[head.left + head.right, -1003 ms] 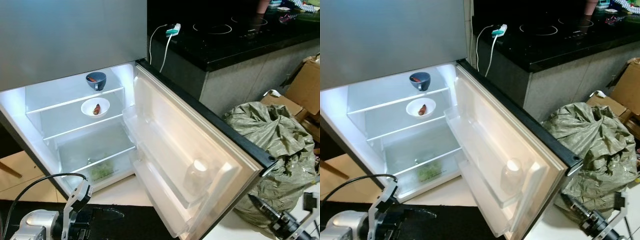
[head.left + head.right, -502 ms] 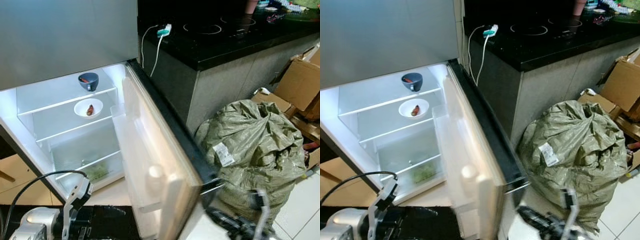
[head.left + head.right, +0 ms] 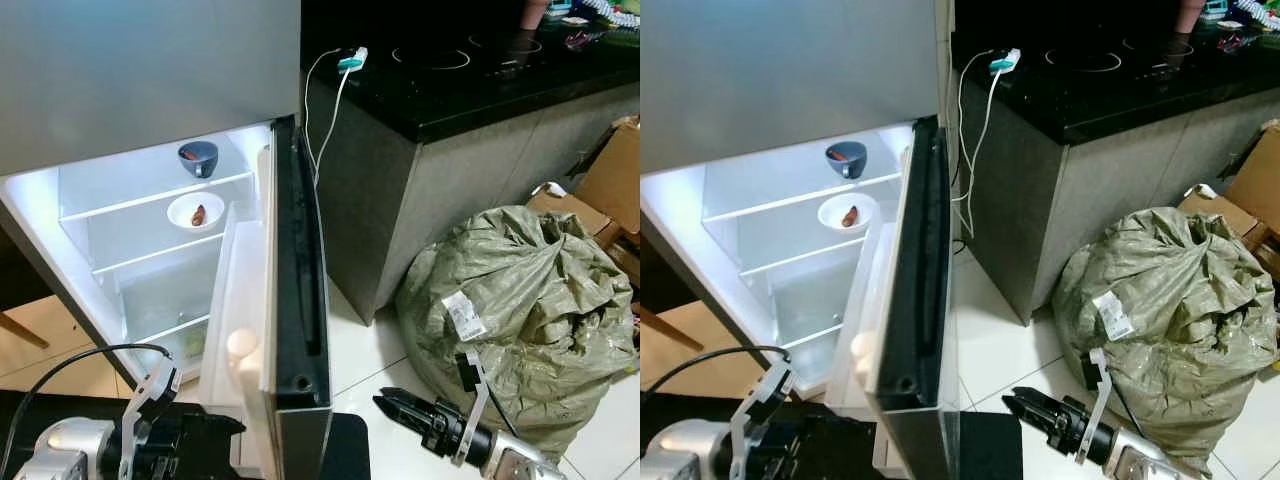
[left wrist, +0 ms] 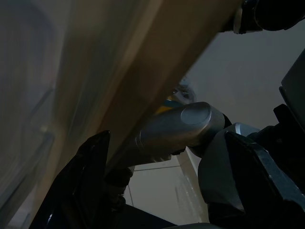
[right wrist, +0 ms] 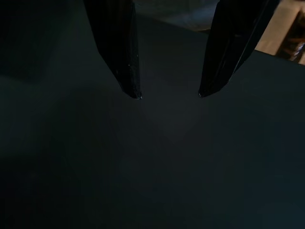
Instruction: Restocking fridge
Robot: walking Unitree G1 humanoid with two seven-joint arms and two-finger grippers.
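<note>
The fridge's lower compartment is lit, and its door (image 3: 297,270) stands half-shut, edge-on to me. On the top shelf sits a blue cup (image 3: 197,157). Below it is a white bowl (image 3: 196,212) holding a small red-brown piece. A pale cup (image 3: 241,345) rests in the door shelf. My right gripper (image 3: 382,402) is low on the door's outer side, pointing at it, open and empty (image 5: 169,95). My left gripper (image 3: 215,432) hangs low by the door's inner side, its fingers (image 4: 90,181) spread with nothing between them.
A stuffed green sack (image 3: 520,300) sits on the white tile floor (image 3: 365,345) to the right. A black counter with a hob (image 3: 450,70) runs behind it, with a charger and white cable (image 3: 348,60) hanging. Cardboard boxes (image 3: 615,170) stand far right. Greens (image 3: 193,342) lie in the bottom drawer.
The fridge door has swung from wide open to about half-shut. My right gripper has moved left, in behind the door's outer face. The camera has also shifted.
</note>
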